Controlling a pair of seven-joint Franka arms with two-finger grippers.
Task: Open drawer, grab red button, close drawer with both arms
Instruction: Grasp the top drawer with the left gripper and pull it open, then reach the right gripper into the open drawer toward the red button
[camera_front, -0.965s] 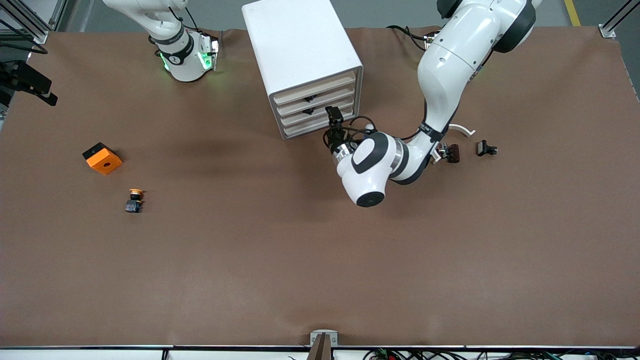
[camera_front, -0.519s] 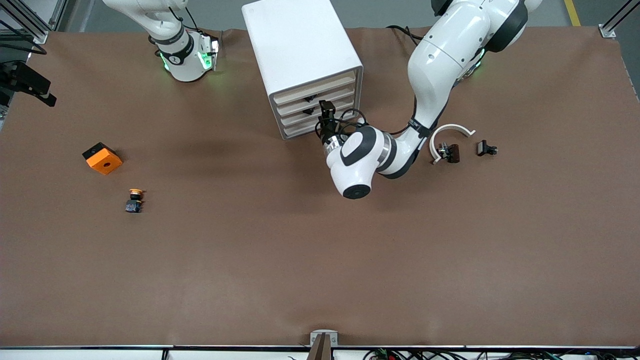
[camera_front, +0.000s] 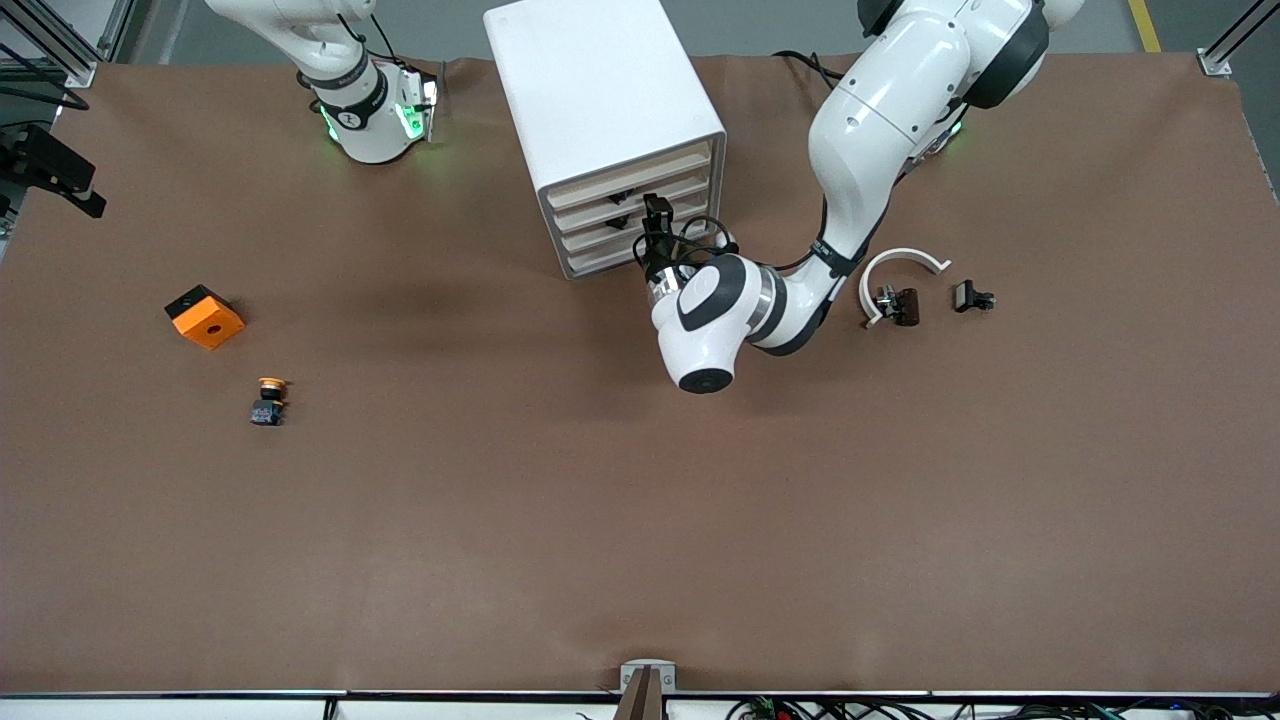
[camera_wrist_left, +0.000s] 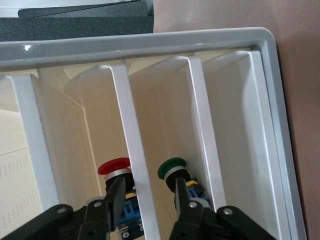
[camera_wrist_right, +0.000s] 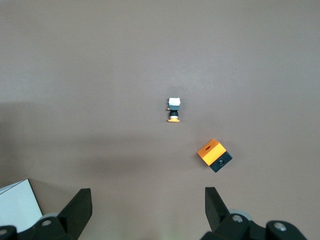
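The white cabinet (camera_front: 600, 90) stands between the two arms' bases, its four pale drawer fronts facing the front camera. My left gripper (camera_front: 655, 222) is up against those fronts. In the left wrist view the left gripper (camera_wrist_left: 150, 200) is open, its narrowed jaws straddling one drawer (camera_wrist_left: 135, 150) front with a small gap showing on each side. The red-capped button (camera_wrist_left: 115, 167) sits just above one finger, a green-capped one (camera_wrist_left: 172, 167) above the other. My right gripper (camera_wrist_right: 147, 200) hangs wide open over bare table near its base, holding nothing.
Toward the right arm's end lie an orange cube (camera_front: 205, 316) and an orange-capped button (camera_front: 270, 400). Toward the left arm's end lie a white curved piece (camera_front: 900, 262), a dark part (camera_front: 900, 303) and a small black part (camera_front: 972, 296).
The left gripper has moved in to the drawer fronts and its jaws have narrowed around one front. The left arm's elbow swung aside, uncovering the white curved piece. The right arm has not moved.
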